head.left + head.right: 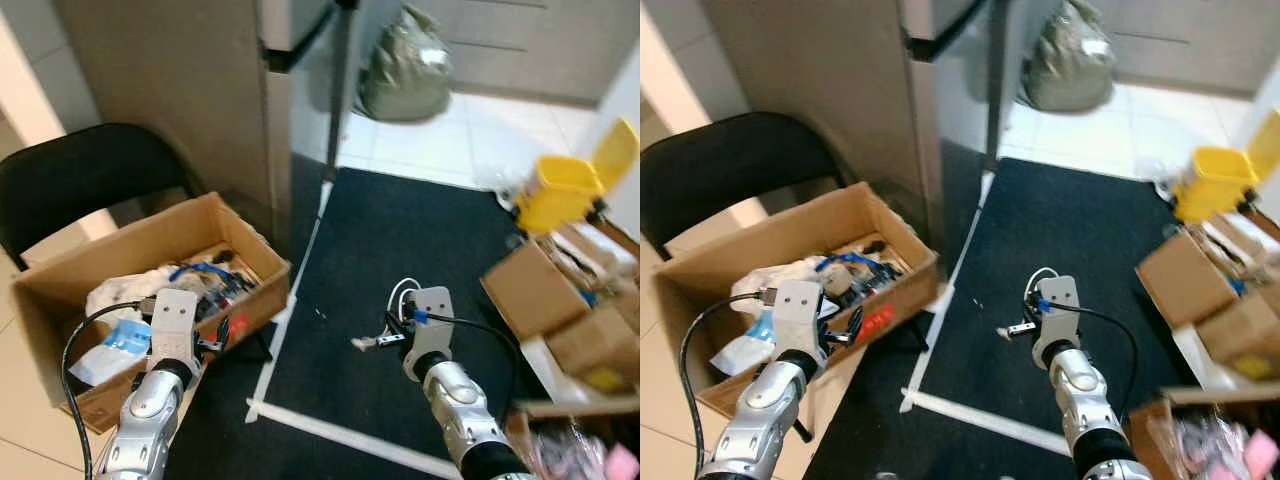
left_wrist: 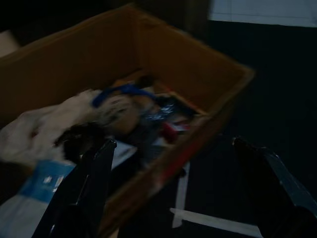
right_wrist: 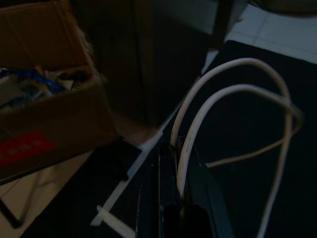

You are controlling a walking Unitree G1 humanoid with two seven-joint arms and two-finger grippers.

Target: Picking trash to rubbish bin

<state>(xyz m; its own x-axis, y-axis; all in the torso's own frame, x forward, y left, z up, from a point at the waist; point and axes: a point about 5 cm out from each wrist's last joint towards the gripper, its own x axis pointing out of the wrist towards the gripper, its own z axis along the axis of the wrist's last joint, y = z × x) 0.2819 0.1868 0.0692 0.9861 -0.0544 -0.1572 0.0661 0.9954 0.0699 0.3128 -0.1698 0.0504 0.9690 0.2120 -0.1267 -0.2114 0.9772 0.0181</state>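
Cardboard box (image 1: 110, 262): mixed trash | right gripper (image 3: 179, 184): grips white cable (image 3: 233, 94)

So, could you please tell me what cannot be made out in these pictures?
- Yellow plastic bin: blurred in the eye views; its contents cannot be told.
- Brown cardboard box: its jumbled contents are dim and blurred in the left wrist view.
- White looped cable: its end runs off the right wrist view's edge.
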